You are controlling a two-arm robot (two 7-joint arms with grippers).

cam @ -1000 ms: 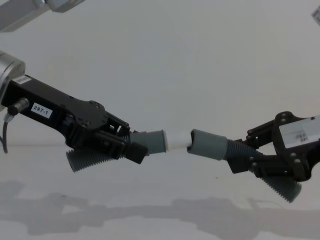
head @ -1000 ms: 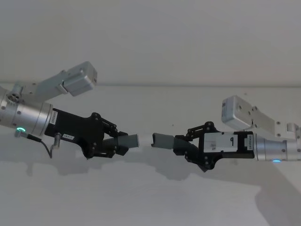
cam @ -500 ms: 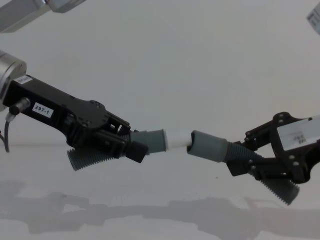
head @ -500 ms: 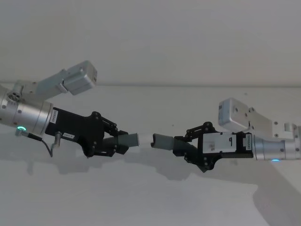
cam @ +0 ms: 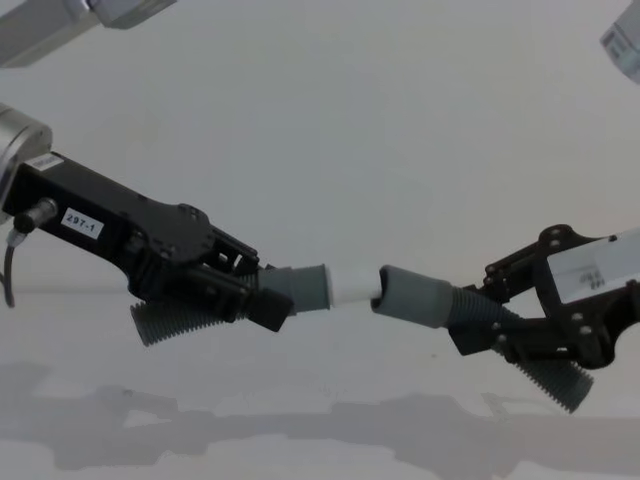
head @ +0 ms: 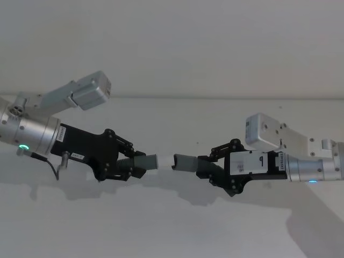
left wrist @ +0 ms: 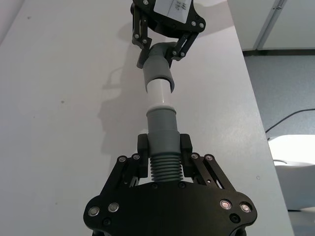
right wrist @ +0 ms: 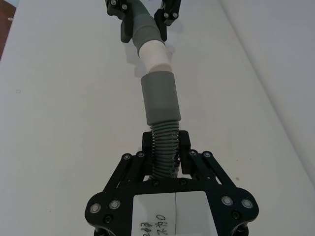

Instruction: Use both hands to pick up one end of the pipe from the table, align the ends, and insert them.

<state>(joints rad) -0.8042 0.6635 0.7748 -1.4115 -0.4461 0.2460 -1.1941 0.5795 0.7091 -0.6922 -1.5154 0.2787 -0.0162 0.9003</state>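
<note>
Chest view: left gripper (cam: 268,296) pinches the white-tipped pipe piece (cam: 310,288), right gripper (cam: 478,318) pinches the plain-cuffed piece (cam: 415,297), both above the desk (cam: 300,440). Right piece is held still; tip meets cuff mouth, insertion barely begun.

Both pipe pieces look like matt grey plastic: ribbed middles, smooth cuffs, one (left wrist: 162,129) with a smooth white tip (left wrist: 159,93). The left gripper (head: 141,163) and right gripper (head: 205,165) are matt black, on brushed silver metal arms. The table (head: 161,226) is matt white.
</note>
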